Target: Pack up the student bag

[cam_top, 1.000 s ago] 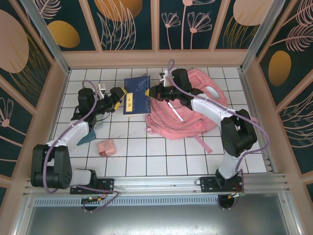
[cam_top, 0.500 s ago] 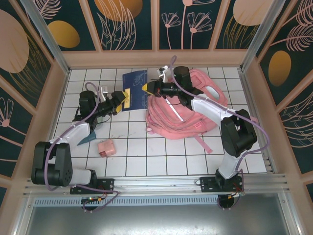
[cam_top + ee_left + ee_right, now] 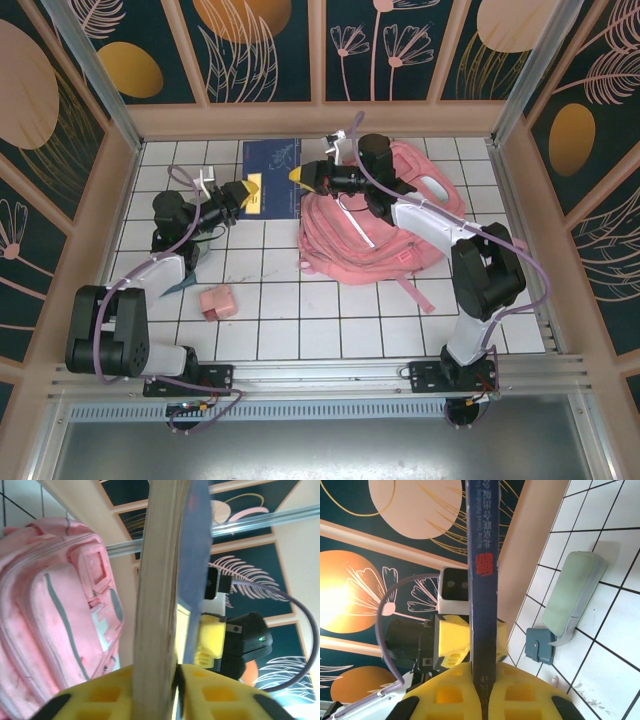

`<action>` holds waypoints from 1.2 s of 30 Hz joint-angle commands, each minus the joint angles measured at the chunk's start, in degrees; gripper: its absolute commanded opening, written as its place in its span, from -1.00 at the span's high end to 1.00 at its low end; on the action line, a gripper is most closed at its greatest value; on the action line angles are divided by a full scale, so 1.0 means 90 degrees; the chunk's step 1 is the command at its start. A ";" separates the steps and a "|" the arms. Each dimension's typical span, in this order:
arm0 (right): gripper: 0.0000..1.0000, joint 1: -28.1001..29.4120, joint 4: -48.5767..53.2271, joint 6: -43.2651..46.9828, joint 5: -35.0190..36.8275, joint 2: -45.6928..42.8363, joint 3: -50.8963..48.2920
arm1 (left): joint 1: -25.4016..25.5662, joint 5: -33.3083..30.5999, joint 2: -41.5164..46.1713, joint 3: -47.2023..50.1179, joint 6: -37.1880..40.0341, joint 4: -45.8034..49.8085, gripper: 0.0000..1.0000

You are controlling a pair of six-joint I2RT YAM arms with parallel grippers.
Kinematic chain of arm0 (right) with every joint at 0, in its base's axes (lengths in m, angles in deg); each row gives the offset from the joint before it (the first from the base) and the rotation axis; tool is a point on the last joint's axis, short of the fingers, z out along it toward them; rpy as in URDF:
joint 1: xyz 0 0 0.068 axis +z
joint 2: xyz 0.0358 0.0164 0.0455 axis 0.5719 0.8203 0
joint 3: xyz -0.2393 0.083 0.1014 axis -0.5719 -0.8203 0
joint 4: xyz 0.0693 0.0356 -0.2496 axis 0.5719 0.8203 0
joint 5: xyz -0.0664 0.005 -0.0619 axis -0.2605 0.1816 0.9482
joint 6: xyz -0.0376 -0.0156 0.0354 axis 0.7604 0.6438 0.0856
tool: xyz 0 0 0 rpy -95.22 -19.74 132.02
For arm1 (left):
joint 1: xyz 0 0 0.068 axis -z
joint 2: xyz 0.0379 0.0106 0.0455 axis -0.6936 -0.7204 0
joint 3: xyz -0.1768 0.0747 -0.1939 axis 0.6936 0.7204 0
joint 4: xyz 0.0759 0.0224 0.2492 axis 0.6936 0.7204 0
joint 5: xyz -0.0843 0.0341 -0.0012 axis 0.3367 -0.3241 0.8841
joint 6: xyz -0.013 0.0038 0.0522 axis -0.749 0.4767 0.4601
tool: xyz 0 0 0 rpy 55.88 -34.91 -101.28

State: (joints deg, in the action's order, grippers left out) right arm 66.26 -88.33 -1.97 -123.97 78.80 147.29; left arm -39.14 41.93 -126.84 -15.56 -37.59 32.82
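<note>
- Load between the arms: dark blue book (image 3: pixel 272 178), held over the far part of the white tiled table (image 3: pixel 330 300), left of centre, with its cover turned up toward the top camera.
- The left gripper (image 3: pixel 246 192) is closing on the book's left edge. In the left wrist view the pale page block is between the yellow pads, not yet pinched tight.
- The right gripper (image 3: pixel 301 177) is clamped on the book's right edge, the spine side. In the right wrist view the spine, with a red mark, runs up from between the yellow pads.
- Each wrist view looks along the book to the other gripper's yellow finger on the opposite edge.
- The student bag (image 3: pixel 390 220) is large, pink and lying flat on the table. It sits right of centre toward the far side, just right of the book, partly under the right arm. One strap trails toward the near side.
- A small pink box (image 3: pixel 217 301) sits on the tiles near-left, well apart from the bag.
- A pale green case (image 3: pixel 572 587) and a teal pouch (image 3: pixel 540 645) lie close together on the tiles by the left arm.
</note>
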 commanded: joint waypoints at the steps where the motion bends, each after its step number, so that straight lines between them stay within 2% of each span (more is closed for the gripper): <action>1: 0.97 0.0035 0.0202 0.0402 -0.0042 -0.0142 0.0038 | 0.0006 0.0043 0.0261 -0.0044 -0.0144 -0.0324 0.89; 2: 0.83 0.0034 0.0629 0.0637 0.0124 -0.0154 0.0115 | 0.0011 0.0017 0.0300 -0.0047 -0.0103 -0.0248 0.98; 6: 0.21 0.0038 0.2748 0.1869 0.1591 -0.0264 0.0659 | 0.0006 -0.0129 0.0531 -0.0165 0.0445 0.0567 1.00; 10: 0.03 0.0031 0.4017 0.2625 0.3324 -0.0396 0.0793 | 0.0006 -0.0217 0.0684 -0.0281 0.0944 0.1281 1.00; 14: 0.02 0.0055 0.4856 0.3276 0.4315 -0.0219 0.0938 | 0.0006 -0.0357 0.0756 -0.0305 0.1211 0.1689 1.00; 22: 0.01 0.0796 0.5790 0.4183 0.6122 0.0481 0.1214 | 0.0006 -0.0793 0.0967 -0.0591 0.2107 0.3066 1.00; 28: -0.03 0.1223 0.6012 0.4544 0.7054 0.0939 0.1175 | 0.0007 -0.0830 0.0991 -0.0554 0.2168 0.3209 1.00; 34: -0.03 0.1374 0.6042 0.4676 0.7719 0.1039 0.0933 | 0.0006 -0.0835 0.1012 -0.0579 0.2237 0.3288 1.00; 36: 0.09 0.1397 0.5952 0.4752 0.7784 0.1040 0.0766 | 0.0006 -0.0843 0.1011 -0.0565 0.2241 0.3279 1.00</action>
State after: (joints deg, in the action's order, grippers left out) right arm 78.17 -35.85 38.88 -58.69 87.96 155.97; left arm -39.05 34.31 -119.46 -18.99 -19.06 63.15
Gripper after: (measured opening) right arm 0.465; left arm 0.122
